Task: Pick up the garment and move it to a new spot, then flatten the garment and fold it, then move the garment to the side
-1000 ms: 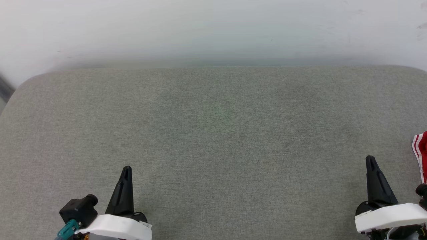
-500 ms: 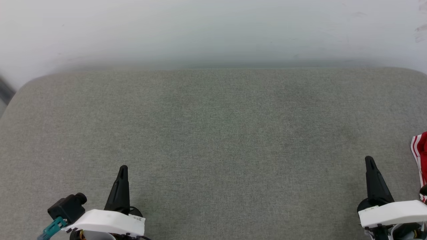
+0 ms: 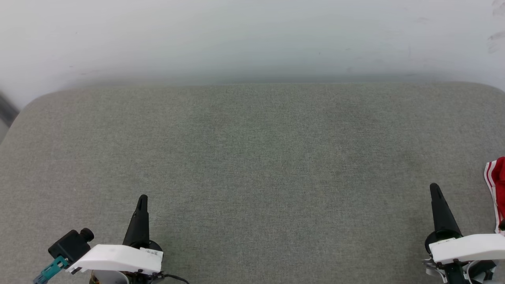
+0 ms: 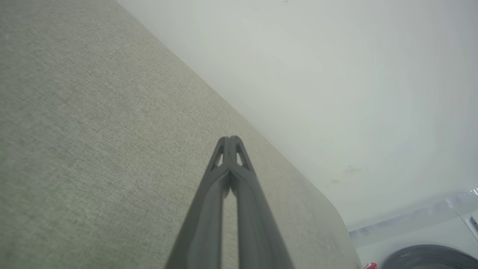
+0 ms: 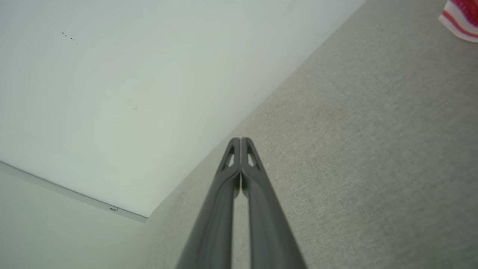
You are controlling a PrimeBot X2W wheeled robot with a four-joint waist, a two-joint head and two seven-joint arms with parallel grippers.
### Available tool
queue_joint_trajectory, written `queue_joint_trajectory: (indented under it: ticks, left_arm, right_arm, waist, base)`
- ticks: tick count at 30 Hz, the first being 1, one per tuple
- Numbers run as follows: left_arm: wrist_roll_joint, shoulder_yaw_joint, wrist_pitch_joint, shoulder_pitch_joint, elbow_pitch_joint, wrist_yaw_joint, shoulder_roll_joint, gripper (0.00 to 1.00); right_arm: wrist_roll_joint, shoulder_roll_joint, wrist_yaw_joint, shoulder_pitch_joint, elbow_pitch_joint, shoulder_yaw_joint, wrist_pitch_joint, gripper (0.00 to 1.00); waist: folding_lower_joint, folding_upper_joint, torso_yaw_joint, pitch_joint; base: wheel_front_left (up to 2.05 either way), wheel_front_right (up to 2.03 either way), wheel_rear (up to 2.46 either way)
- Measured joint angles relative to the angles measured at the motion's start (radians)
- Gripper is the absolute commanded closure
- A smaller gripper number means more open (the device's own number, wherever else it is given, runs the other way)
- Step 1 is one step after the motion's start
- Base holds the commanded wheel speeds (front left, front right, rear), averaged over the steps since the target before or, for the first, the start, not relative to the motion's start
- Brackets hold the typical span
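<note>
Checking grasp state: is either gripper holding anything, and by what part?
Nothing held. Left gripper and right gripper are both shut empty, fingertips together. The garment lies ungripped on the grey surface, far right.

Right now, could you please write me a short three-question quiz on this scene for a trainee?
1. True or false: the right end effector is gripping the garment.
2. Multiple choice: in the head view, where on the grey padded surface does the garment lie? A) at its right edge B) in its middle C) at its left edge
3. Short answer: how do the jaws of the left end effector stand?

Key
1. False: the garment lies apart from it, further right.
2. A
3. Shut, with nothing between them.
</note>
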Motion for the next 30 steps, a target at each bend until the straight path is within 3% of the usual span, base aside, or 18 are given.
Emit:
queue_joint_trajectory:
  ticks: [30]
  left_arm:
    - [-0.336,0.032,0.085,-0.029,0.035,-0.009,0.005,1.0]
  right_arm:
    - [0.306,0.015,0.0,-0.027,0.032,-0.012,0.079,1.0]
  waist:
    - [-0.0001,0.0,-0.003,-0.02]
  base:
    - [0.0,0.0,0.0]
